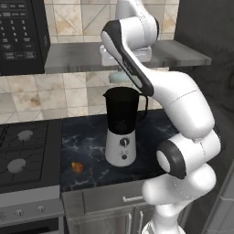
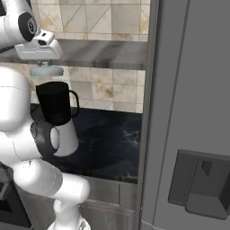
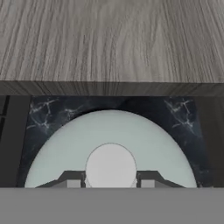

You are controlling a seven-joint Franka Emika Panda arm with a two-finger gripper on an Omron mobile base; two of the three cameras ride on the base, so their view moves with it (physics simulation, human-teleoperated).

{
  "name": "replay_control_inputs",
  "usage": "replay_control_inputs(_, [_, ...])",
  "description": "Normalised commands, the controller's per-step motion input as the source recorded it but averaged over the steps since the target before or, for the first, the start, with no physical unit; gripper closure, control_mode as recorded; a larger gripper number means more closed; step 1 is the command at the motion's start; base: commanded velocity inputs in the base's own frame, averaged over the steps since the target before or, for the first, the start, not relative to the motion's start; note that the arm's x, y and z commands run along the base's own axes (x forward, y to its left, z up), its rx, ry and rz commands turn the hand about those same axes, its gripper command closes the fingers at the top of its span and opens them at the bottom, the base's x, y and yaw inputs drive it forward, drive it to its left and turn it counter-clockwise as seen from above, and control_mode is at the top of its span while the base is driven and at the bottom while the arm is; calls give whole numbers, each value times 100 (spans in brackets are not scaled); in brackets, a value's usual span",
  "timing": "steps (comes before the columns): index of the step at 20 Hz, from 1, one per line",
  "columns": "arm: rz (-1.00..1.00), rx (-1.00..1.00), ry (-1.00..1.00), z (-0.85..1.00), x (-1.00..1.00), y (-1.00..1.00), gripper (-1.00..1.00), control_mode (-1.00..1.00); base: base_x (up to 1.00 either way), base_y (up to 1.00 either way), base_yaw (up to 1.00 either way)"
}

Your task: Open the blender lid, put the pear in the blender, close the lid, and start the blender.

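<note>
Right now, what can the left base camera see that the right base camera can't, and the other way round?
The left base view alone shows the small orange-yellow pear lying on the dark marble counter, a grey stovetop and a black microwave. The right base view alone shows a tall grey refrigerator with a dispenser recess. Both show the blender with its dark jar and white base, the jar mouth uncovered, and the pale blue-white round lid lifted above it under the gripper.
</note>
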Motion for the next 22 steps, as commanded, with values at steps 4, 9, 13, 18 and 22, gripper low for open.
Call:
replay_control_inputs(4, [-2,1,-18,-21,-97,-60,100,-100,0,0,0])
replay_control_inputs(9, [-3,5,-25,-80,-100,-83,100,-100,0,0,0])
replay_control_inputs(13, [0,3,-9,-61,-52,-87,100,-100,0,0,0])
replay_control_inputs(18, [0,2,0,-36,-1,-95,100,-100,0,0,0])
replay_control_inputs(22, [0,0,7,-54,12,-72,100,-100,0,0,0])
